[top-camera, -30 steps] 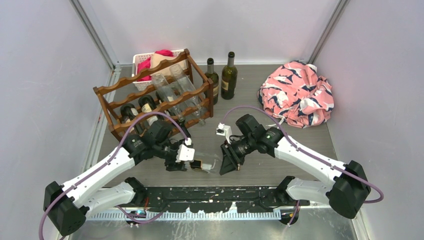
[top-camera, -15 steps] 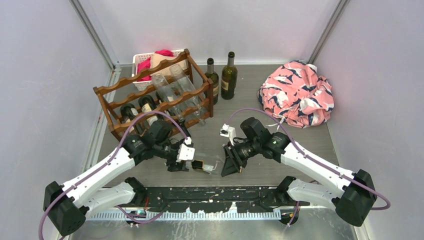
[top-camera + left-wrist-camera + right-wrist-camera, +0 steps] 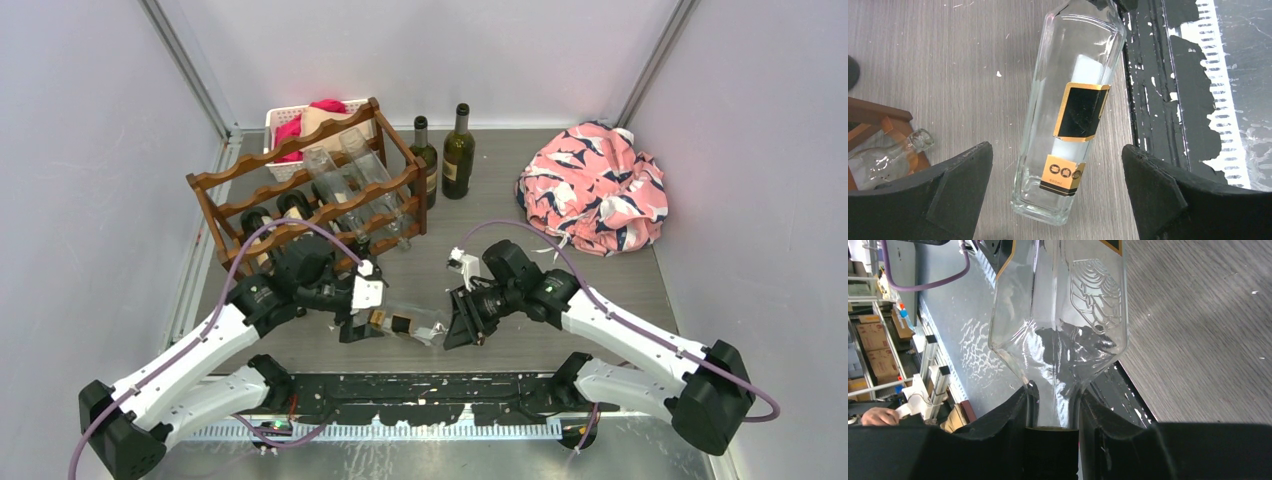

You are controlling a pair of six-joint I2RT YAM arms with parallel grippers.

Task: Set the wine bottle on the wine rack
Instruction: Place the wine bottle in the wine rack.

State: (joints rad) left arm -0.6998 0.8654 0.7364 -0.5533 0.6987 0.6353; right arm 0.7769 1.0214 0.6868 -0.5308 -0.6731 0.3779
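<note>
The right gripper [image 3: 1052, 407] is clenched on the neck of the wine bottle [image 3: 1063, 300], which is clear glass. Only this view shows the ribbed shell relief pressed into its shoulder. The left gripper [image 3: 1055, 150] is spread wide, its black fingers [image 3: 948, 190] flanking the bottle's squared base with gaps on both sides. Its camera shows the black, gold-edged label [image 3: 1080, 112]. From overhead, the bottle lies near the table's [image 3: 500, 185] front edge, neck toward 3 o'clock. The scalloped dark wooden wine rack [image 3: 300, 190] stands apart at 11 o'clock.
</note>
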